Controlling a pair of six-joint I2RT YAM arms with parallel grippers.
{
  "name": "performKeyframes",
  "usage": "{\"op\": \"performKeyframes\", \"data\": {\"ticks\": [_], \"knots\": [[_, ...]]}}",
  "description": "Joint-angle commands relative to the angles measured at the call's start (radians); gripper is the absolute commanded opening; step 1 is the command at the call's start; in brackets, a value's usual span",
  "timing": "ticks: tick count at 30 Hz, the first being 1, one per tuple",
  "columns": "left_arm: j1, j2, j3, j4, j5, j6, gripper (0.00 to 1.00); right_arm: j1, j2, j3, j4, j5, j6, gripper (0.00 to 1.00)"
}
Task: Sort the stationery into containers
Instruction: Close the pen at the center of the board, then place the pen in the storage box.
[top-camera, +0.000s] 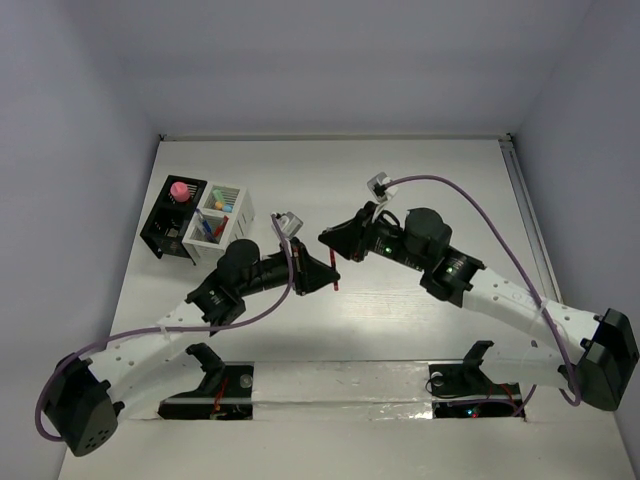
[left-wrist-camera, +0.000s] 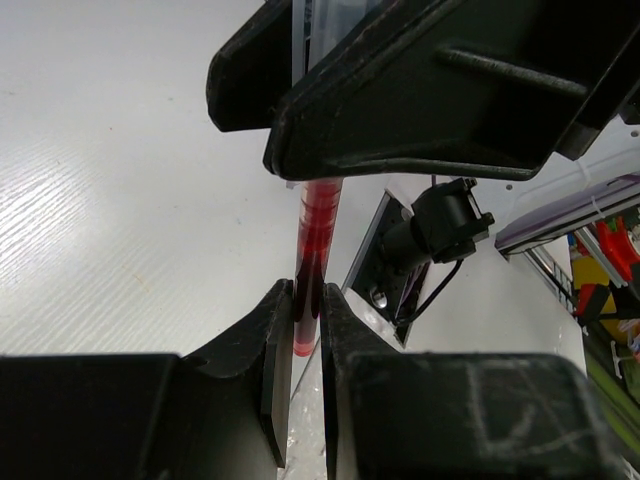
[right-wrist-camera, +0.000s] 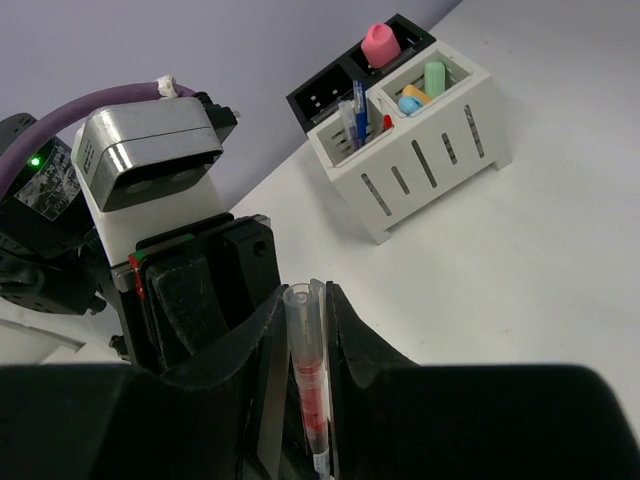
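Two grippers meet above the middle of the white table (top-camera: 420, 180), and both are closed on the same red pen (top-camera: 336, 282). The left gripper (left-wrist-camera: 308, 305) pinches the pen between its black fingers close to one end. The right gripper (right-wrist-camera: 305, 400) pinches it a little further along, so the pen is held between the two, off the table.

Seen from above, the pen's long axis runs roughly from the near side to the far side. A short red tip pokes out below the left gripper, pointing toward the arm bases (how steeply the pen tilts cannot be told from this view). In the left wrist view the pen stands nearly upright in the picture, running from the left fingers straight up into the right gripper's fingers.

The pen is thin, with a clear barrel and a dark red filling. In the right wrist view its pale, see-through end sticks out past the right fingers, beside the left gripper's body.

Well to the left, near the table's far left corner, stand the containers. A black box (right-wrist-camera: 320, 95) holds a pink-topped piece (right-wrist-camera: 378, 42). Touching it is a white box (right-wrist-camera: 440, 150) with slatted sides. One of its compartments holds upright blue and red pens (right-wrist-camera: 355, 120). The other holds a mint green bit (right-wrist-camera: 434, 78), a pale blue bit (right-wrist-camera: 410, 105) and an orange bit (right-wrist-camera: 417, 93).
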Motion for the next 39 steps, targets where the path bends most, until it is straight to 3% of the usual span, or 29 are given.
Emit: {"op": "performKeyframes", "data": {"ticks": [1, 11, 12, 15, 20, 22, 30, 35, 37, 39], "knots": [[0.031, -0.012, 0.085, 0.263, -0.141, -0.005, 0.0, 0.043, 0.009, -0.042, -0.122, -0.123, 0.003, 0.0], [0.031, -0.092, 0.098, 0.176, -0.244, 0.01, 0.0, 0.034, 0.052, -0.043, -0.102, -0.057, 0.029, 0.0], [0.031, -0.098, 0.104, 0.139, -0.256, 0.019, 0.09, 0.024, 0.052, -0.042, -0.088, -0.051, 0.042, 0.0], [0.031, -0.13, 0.122, 0.046, -0.322, 0.027, 0.17, -0.01, 0.058, -0.017, -0.068, -0.039, 0.063, 0.0], [0.031, -0.186, 0.147, -0.092, -0.37, 0.033, 0.43, -0.059, 0.101, 0.018, 0.018, -0.046, 0.12, 0.0], [0.031, -0.218, 0.161, -0.175, -0.387, 0.045, 0.48, -0.093, 0.147, 0.027, 0.082, -0.06, 0.158, 0.0], [0.031, -0.4, 0.262, -0.436, -0.548, 0.114, 0.51, -0.116, 0.37, 0.158, 0.286, -0.152, 0.22, 0.0], [0.031, -0.439, 0.352, -0.51, -0.683, 0.186, 0.75, -0.098, 0.558, 0.305, 0.414, -0.21, 0.26, 0.0], [0.031, -0.445, 0.368, -0.519, -0.72, 0.224, 0.95, -0.062, 0.62, 0.417, 0.446, -0.212, 0.252, 0.0], [0.031, -0.451, 0.38, -0.519, -0.776, 0.248, 0.99, -0.041, 0.72, 0.503, 0.475, -0.207, 0.246, 0.0]]}}
